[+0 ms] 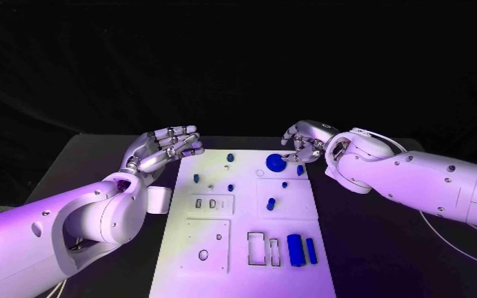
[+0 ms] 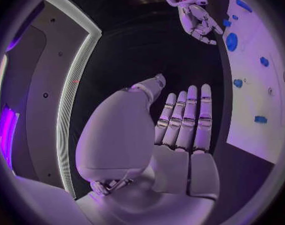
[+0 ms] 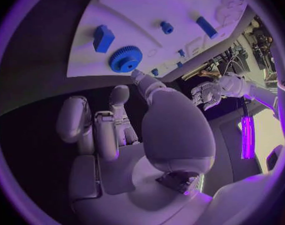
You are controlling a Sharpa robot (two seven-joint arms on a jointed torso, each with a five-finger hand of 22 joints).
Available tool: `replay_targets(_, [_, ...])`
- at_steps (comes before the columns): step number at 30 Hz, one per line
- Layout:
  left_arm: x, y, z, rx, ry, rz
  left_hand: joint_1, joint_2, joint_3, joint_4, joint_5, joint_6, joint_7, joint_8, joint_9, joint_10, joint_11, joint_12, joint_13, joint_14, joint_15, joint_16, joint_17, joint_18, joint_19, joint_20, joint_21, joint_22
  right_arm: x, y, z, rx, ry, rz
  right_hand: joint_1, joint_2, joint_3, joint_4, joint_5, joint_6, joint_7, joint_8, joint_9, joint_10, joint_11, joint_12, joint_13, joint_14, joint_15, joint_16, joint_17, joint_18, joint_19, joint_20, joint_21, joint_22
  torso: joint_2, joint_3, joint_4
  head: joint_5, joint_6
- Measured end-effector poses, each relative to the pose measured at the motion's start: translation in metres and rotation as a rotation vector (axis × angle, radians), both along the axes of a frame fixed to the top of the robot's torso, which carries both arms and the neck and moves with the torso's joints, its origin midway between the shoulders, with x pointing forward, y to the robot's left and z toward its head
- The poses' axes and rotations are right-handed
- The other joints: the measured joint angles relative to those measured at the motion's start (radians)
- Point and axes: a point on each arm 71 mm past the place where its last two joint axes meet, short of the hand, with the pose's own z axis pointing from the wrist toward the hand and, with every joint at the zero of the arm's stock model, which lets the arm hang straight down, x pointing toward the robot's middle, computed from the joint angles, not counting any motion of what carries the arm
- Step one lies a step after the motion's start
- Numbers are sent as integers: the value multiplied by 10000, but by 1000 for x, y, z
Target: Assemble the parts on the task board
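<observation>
The white task board (image 1: 288, 219) lies in the middle of the black table. A blue gear (image 1: 276, 163) sits near its far right corner, with a small blue piece (image 1: 300, 170) beside it. Two blue bars (image 1: 302, 249) lie side by side near the front right. My right hand (image 1: 306, 143) hovers just beyond the gear (image 3: 125, 58), fingers loosely bent and holding nothing. My left hand (image 1: 169, 145) hangs above the board's far left corner, palm flat, fingers stretched out and empty. In the left wrist view the left hand (image 2: 180, 135) faces the right hand (image 2: 195, 17) across the board (image 2: 261, 95).
Small blue pegs (image 1: 231, 187) are scattered over the board's far half, and a blue block (image 3: 103, 38) lies beside the gear. Rectangular slots (image 1: 256, 248) and a round hole (image 1: 203, 254) open in the near half. A small white block (image 1: 159, 199) juts from my left wrist.
</observation>
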Motion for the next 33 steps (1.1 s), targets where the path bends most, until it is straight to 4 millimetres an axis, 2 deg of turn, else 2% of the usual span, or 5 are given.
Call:
replay_targets(1, [0, 0, 0, 0, 3, 1, 0, 0, 0, 0, 0, 0, 0, 0, 0, 0, 0, 0, 0, 0, 0, 0, 0, 1, 0, 0, 0, 0, 0, -1, -1, -12, 79, -21, 32, 33, -132, 73, 40, -102, 29, 90, 43, 146, 14, 686, 701, -22, 24, 59, 0, -122, 93, 17, 109, 169, 0, 0, 0, -2, -4])
replay_targets(6, [0, 0, 0, -3, 17, 1, 0, 0, 0, 0, 0, 0, 0, 0, 0, 0, 0, 0, 0, 0, 0, 0, 0, 1, 0, 0, 0, 0, 1, 1, -5, -70, 436, -53, 146, 108, -505, 332, 59, -412, 128, 370, 163, 634, 90, 2597, 2675, -34, 106, 249, -1, -129, 407, 86, 533, 819, 4, -14, 4, -5, -29])
replay_targets(12, [0, 0, 0, -5, 31, -4, 0, 0, 0, 0, 0, 0, 0, 0, 1, 0, 0, 0, 0, 0, 0, 0, -1, 0, 0, 0, 0, 1, 1, 7, -12, -94, 722, 30, 282, 205, -769, 518, 191, -623, 197, 595, 247, 1022, 166, 3786, 3921, 0, 145, 338, -1, -276, 601, 171, 852, 1322, 8, -20, 17, 0, -66])
replay_targets(20, [0, 1, 0, 9, 51, 21, 0, 0, 0, 0, 0, 0, 0, 0, 1, 0, 0, 0, 0, 0, 0, 0, -1, 0, 0, 0, 0, -9, 4, 12, -15, -67, 824, 42, 491, 337, -944, 640, 445, -803, 233, 855, 325, 1342, 207, 4651, 4053, -36, 181, 463, -2, -277, 812, 207, 1113, 1652, 8, -32, 34, 15, -155])
replay_targets(33, [1, 2, -1, 22, 84, 32, 0, 0, 0, 0, 0, 0, 0, 0, 2, 0, 0, 0, 0, 0, 0, 0, -2, 0, 0, 0, 0, -9, 7, 21, -20, -51, 923, 136, 625, 387, -867, 647, 484, -802, 232, 953, 349, 1379, 172, 4726, 4052, -36, 180, 463, -4, -276, 812, 207, 1153, 1655, 3, -29, 22, 30, -269])
